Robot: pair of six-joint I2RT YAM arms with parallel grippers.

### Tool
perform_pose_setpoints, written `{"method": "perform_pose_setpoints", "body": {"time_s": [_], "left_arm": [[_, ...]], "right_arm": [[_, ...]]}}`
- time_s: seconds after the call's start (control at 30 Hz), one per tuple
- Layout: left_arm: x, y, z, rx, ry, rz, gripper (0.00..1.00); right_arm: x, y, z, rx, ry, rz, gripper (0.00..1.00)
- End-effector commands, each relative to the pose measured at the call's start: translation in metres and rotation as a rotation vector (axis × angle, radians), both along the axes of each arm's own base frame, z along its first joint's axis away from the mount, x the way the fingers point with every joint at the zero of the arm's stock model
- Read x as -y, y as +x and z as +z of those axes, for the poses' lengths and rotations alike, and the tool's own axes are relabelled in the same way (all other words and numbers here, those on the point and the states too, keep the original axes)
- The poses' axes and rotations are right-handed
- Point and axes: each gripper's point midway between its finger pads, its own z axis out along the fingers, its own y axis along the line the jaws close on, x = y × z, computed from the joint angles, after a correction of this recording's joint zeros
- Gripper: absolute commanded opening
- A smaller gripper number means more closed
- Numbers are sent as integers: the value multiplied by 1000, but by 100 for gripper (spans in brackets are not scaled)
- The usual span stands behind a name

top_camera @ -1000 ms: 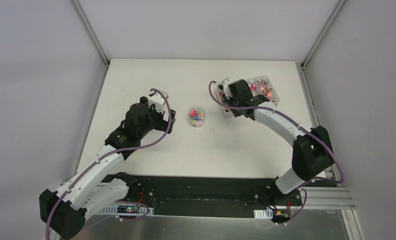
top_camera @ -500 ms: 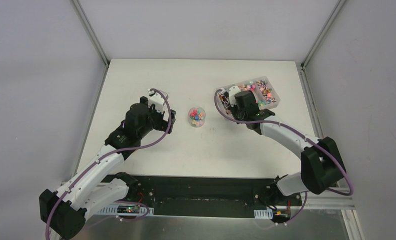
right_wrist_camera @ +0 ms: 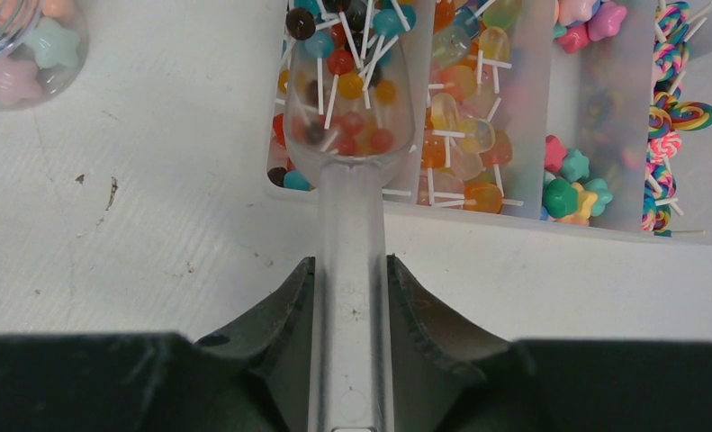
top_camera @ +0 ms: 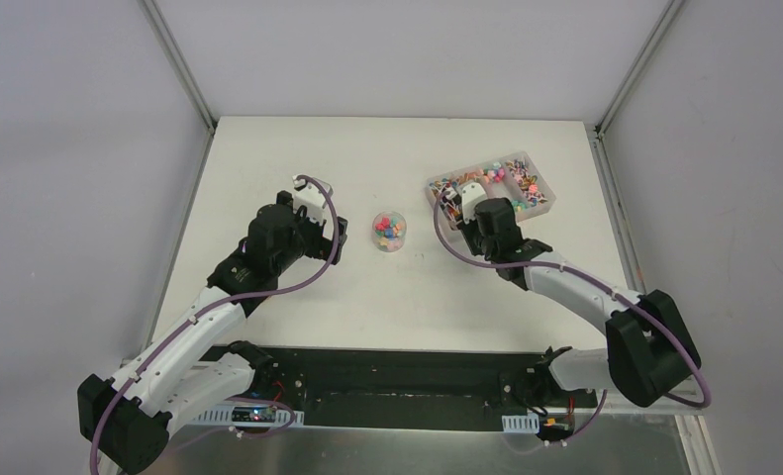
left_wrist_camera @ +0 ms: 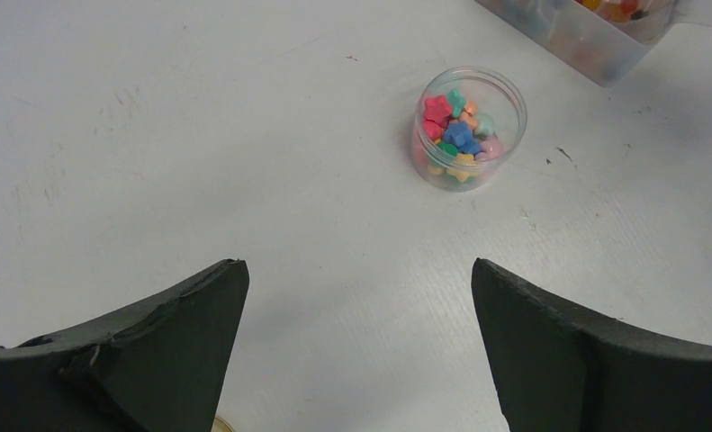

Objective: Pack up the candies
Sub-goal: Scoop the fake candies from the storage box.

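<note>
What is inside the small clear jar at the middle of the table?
The open jar holds star-shaped candies: pink, blue, green, yellow, orange. Pieces beneath the top layer are mostly covered.

White bench, scuffed. One small clear round jar, upright and uncovered, holding star-shaped candies in pink, blue, green and yellow. Corner of a clear tray at upper right. Left pincer: dark fingers spread wide, gripping nothing.
</note>
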Motion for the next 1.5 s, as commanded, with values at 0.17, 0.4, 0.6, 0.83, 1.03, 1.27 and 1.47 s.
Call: {"method": "perform_pose_setpoints", "body": {"time_s": [0.17,0.4,0.6,0.83,1.03,1.27,1.47], "left_arm": [[-1,3,7,31,-5,5,99],[0,4,7,30,-5,5,99],[-1,4,7,30,-3,6,99],[0,4,7,28,-4,2,99],[1,4,6,27,-5,-1,99],[1,4,7,28,-5,-1,99],[-4,6,12,47,-4,29,99]], "right_arm": [[-3,7,35,148,112,-20,0],[-1,10,48,175,129,-27,0],[1,8,51,178,130,-30,0],[4,3,49,187,136,-29,0],[7,-2,54,201,145,-29,0],[12,-9,59,223,158,-29,0],[2,-17,72,267,150,95,0]]}}
